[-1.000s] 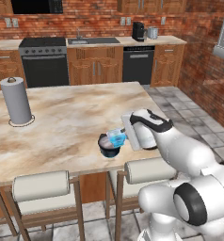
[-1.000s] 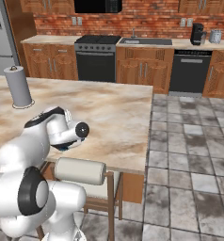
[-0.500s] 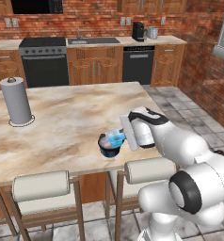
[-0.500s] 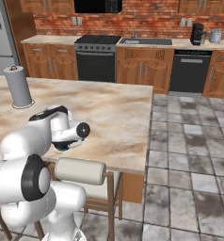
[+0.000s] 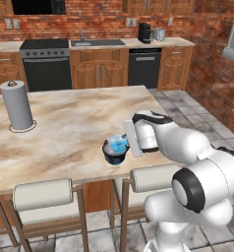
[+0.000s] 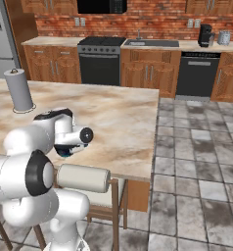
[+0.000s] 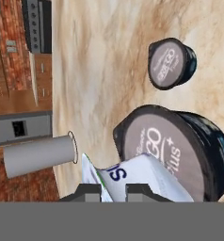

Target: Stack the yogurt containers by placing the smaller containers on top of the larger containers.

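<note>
The marble desk (image 5: pixel 65 133) carries everything here, and the paper-towel roll (image 5: pixel 16 104) stands upright far off toward its 10 o'clock corner, well apart from the work and no part of the stacking. Near the front edge of the desk sits the navy tub (image 5: pixel 114 153), the widest of the yogurt containers, upright with its greyish foil lid (image 7: pixel 163 153) facing up, which makes it the sensible base for a stack. The light-blue cup (image 5: pixel 118 143) sits right over that lid, at about 12 o'clock above the tub in the left base view, pinched between the fingers (image 7: pixel 88 192), which are clenched on it (the tips press its near side in the hand view). It appears tilted rather than level, and whether it already rests on the foil I cannot tell. The tiny dark-topped pot (image 7: pixel 172 63) stands alone on the bare marble, just beyond the tub at 1 o'clock in the hand view, probably waiting its turn.
</note>
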Robot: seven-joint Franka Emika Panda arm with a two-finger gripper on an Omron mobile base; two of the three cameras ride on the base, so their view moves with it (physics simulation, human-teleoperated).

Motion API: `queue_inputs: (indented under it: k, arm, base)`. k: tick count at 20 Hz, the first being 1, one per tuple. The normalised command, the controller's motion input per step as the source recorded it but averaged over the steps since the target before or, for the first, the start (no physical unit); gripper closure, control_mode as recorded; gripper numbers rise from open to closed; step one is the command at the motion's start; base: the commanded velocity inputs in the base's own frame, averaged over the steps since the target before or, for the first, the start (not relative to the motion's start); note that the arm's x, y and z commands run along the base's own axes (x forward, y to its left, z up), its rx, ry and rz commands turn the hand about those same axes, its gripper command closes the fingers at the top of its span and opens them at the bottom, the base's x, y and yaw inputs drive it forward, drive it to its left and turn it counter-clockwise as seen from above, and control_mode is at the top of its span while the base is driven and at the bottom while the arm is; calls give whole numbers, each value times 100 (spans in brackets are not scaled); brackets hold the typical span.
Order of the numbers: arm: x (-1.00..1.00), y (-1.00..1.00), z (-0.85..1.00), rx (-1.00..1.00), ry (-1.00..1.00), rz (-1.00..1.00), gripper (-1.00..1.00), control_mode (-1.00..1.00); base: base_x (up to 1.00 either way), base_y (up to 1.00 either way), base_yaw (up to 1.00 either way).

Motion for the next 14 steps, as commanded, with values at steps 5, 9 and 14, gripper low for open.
queue_inputs:
  k: [5, 9, 14]
  arm:
    - [13, 6, -10, 1, 0, 0, 100, -100]
    - [12, 0, -13, 0, 0, 0, 100, -100]
    - [11, 0, -10, 0, 0, 0, 100, -100]
  base:
    - [0, 0, 0]
    - [0, 0, 0]
    - [0, 0, 0]
